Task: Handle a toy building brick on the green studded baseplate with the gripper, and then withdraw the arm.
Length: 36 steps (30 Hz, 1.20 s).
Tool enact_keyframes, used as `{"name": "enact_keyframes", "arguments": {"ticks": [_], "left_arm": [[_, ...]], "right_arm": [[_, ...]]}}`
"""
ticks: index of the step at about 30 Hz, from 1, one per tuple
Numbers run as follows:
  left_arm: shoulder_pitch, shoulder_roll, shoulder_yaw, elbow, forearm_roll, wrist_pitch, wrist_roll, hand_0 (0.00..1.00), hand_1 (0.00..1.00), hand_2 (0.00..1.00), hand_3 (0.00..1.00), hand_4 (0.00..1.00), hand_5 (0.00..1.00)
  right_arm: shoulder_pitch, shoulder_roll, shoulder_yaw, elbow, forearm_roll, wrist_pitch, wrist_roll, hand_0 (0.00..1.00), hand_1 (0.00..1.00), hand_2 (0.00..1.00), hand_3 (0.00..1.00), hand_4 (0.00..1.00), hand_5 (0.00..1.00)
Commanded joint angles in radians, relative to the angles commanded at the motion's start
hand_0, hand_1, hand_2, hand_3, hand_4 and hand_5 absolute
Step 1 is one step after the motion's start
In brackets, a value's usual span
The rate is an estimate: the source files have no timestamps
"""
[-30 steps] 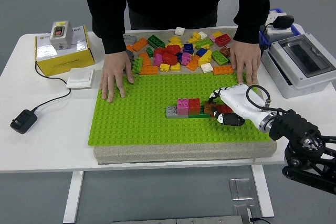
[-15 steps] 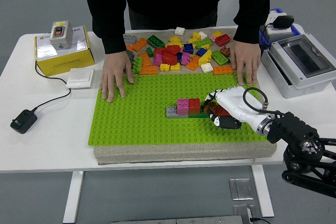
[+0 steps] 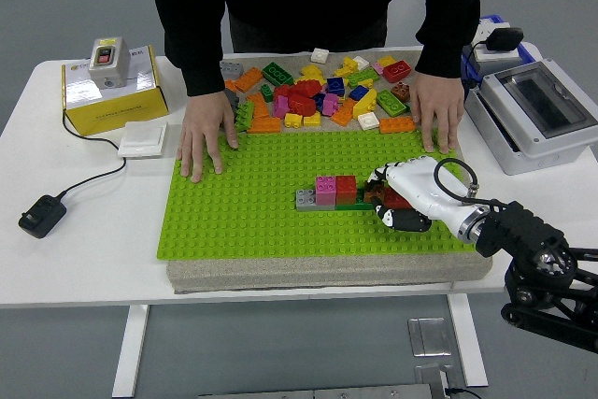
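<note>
Head view: the right robot hand (image 3: 404,201) lies low over the green studded baseplate (image 3: 243,212), at about 4 o'clock on it, its white fingers (image 3: 404,220) curled around a dark red-brown brick (image 3: 394,198) that sits near the right end of a short built row. That row runs toward 9 o'clock from the hand: a red brick (image 3: 346,190), a pink brick (image 3: 325,190) and a grey brick (image 3: 306,199), apparently on a thin green strip. The hand appears to pinch the brick so as to seat it against the row, but whether the brick is already pressed onto the studs cannot be told, since the fingers hide its base. The left arm is not in view.

At 12 o'clock a person stands at the far side, with one hand (image 3: 206,134) flat on the baseplate's far left corner and the other hand (image 3: 437,119) on its far right corner, likely steadying it against the push. Between those hands a pile of loose bricks (image 3: 318,92) lies ready on the grey mat (image 3: 318,275) under the baseplate.

The white table (image 3: 84,259) carries a yellow box (image 3: 107,95) with a switch unit on top at 10 o'clock, a white wall switch (image 3: 142,139) beside it, a black plug (image 3: 42,215) with its cord at 8 o'clock, and a grey enclosure (image 3: 537,114) at 2 o'clock. Behind is plain grey floor.
</note>
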Motion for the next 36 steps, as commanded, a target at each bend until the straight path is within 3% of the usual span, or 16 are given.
{"name": "enact_keyframes", "arguments": {"ticks": [36], "left_arm": [[0.0,0.002,0.003,0.0,-0.001,0.002,-0.004,0.684,0.651,0.556,0.615,0.064,0.63]], "right_arm": [[0.014,0.019,-0.021,-0.035,0.036,-0.002,0.014,0.123,0.17,0.672,0.652,0.416,0.427]]}}
